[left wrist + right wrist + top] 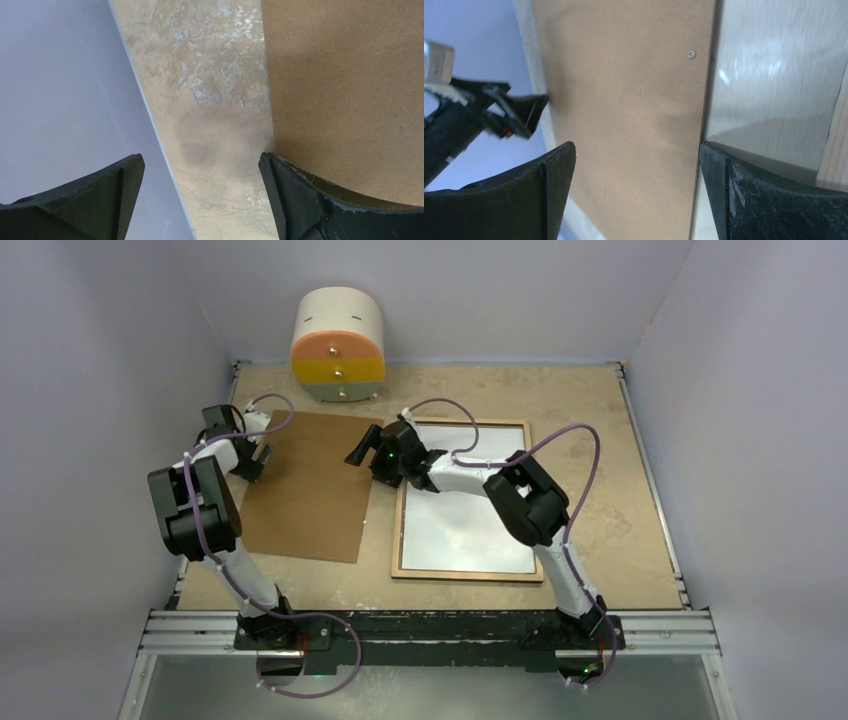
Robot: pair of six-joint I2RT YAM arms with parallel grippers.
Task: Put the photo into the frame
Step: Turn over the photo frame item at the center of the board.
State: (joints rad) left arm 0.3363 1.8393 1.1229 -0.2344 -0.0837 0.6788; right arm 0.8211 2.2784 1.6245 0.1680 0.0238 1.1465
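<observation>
1. frame [462,575]: lies flat on the tabletop [600,440], right of centre, with its light-wood rim up and a pale shiny surface filling its inside.
2. brown board [310,485]: lies flat, just beside the frame's left side, slightly skewed.
3. left fingers [100,200]: i see them spread wide and empty at the board's left edge, one finger above the board.
4. right fingers [539,195]: spread wide and empty, straddling the seam between board and frame near the frame's far left corner.
5. round drawer unit [337,345]: stands at the tabletop's back edge, with orange, yellow and green fronts.
</observation>
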